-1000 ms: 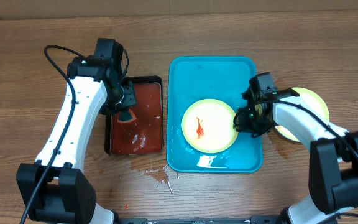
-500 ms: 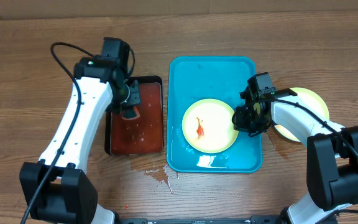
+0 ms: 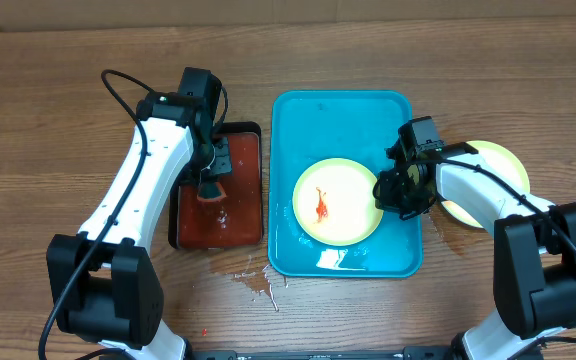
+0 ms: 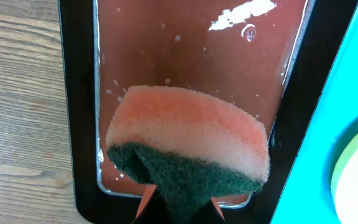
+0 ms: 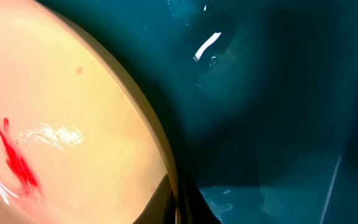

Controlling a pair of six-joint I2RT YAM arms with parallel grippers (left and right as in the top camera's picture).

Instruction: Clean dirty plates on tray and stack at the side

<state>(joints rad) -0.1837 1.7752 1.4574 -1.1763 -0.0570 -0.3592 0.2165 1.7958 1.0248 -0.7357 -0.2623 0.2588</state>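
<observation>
A yellow-green rimmed plate [image 3: 336,202] with a red-orange smear lies in the turquoise tray [image 3: 340,112]. My right gripper [image 3: 386,190] is shut on this plate's right rim; the right wrist view shows the rim [image 5: 73,93] pinched between the fingers [image 5: 176,202]. A second plate [image 3: 498,165] sits on the table right of the tray, partly hidden by the right arm. My left gripper [image 3: 209,185] is shut on a sponge [image 4: 188,146], pink-orange with a dark green scouring side, held over the black tray of red liquid [image 3: 238,215].
The black tray [image 4: 76,124] lies just left of the turquoise tray [image 4: 316,155]. Drops of liquid [image 3: 253,282] are spilled on the wooden table in front of the two trays. A cable loops off the left arm.
My left gripper has moved right and toward the front over the black tray with the sponge. My right gripper has stayed on the plate's rim.
</observation>
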